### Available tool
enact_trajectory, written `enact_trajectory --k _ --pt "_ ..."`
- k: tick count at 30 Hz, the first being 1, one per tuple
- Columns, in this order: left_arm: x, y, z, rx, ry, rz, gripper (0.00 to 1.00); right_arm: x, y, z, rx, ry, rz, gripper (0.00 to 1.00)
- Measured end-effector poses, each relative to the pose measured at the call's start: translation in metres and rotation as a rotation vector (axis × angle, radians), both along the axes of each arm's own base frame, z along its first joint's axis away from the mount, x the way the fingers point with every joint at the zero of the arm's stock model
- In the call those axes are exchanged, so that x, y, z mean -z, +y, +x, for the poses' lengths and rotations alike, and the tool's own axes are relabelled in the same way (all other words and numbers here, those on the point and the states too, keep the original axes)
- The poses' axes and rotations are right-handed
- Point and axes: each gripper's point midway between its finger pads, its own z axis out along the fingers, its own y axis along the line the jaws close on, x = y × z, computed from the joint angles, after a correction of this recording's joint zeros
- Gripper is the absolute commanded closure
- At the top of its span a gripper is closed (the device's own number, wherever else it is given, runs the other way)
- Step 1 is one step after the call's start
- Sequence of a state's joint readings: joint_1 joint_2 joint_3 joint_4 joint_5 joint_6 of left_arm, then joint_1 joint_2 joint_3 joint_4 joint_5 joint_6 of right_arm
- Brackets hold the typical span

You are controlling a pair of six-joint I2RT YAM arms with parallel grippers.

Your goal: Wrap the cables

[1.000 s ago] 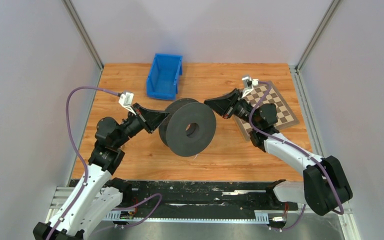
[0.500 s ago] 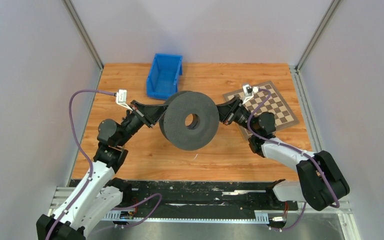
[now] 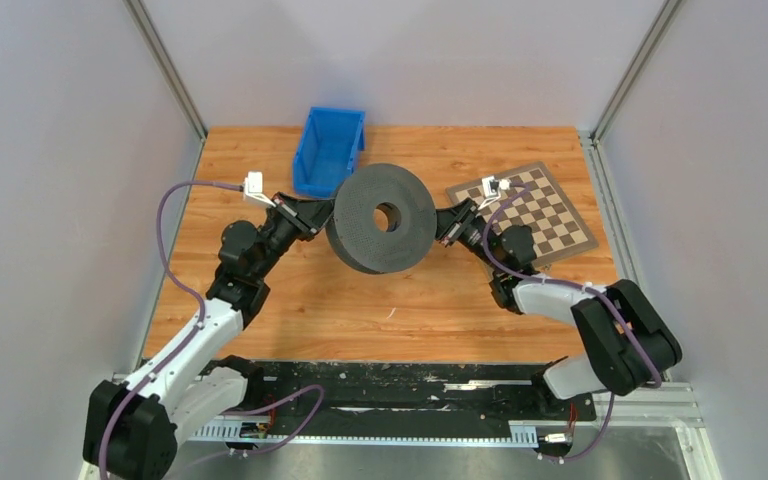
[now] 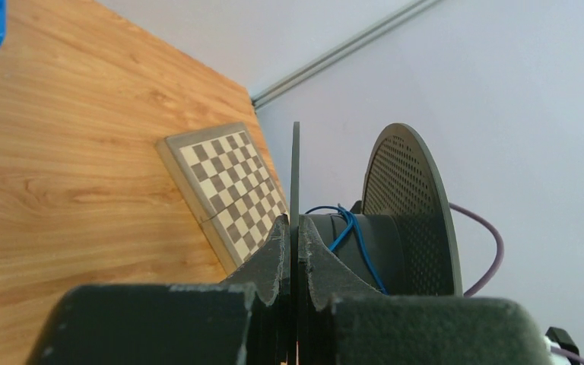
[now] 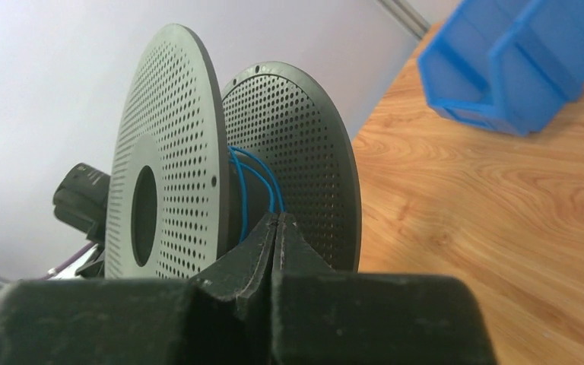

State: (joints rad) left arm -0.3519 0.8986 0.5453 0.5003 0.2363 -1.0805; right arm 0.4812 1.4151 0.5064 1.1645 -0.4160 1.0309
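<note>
The spool (image 3: pixel 365 240) has swung down and back. The left gripper (image 4: pixel 293 243) clamps its flange; the right gripper (image 5: pixel 276 224) is pinched together beside the blue cable (image 5: pixel 247 179) on the core. I'd turn slowly, keeping tension.

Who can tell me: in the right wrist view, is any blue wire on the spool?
Yes, a few strands of blue wire cross the core between the spool's two perforated flanges.

Light: bright, even, from overhead; pale walls (image 3: pixel 60 150) evenly lit.
Shadows: faint, soft-edged beneath the spool (image 3: pixel 380 222) on the worktop (image 3: pixel 440 310).
Focus: overhead view crisp; wrist views leave left claw (image 4: pixel 293 228) and right claw (image 5: pixel 277 225) dark, slightly soft up close.
</note>
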Motion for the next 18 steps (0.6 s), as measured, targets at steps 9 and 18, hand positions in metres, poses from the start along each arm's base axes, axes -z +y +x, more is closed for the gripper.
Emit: enact_trajectory --k 9,18 --pt "0.051 -0.005 0.031 -0.040 0.174 -0.032 1.00 0.062 0.004 0.031 0.071 0.179 -0.017 1.00" --pt "0.078 -0.004 0.044 -0.070 0.247 -0.055 1.00 0.089 0.010 0.039 0.114 0.266 -0.016 1.00"
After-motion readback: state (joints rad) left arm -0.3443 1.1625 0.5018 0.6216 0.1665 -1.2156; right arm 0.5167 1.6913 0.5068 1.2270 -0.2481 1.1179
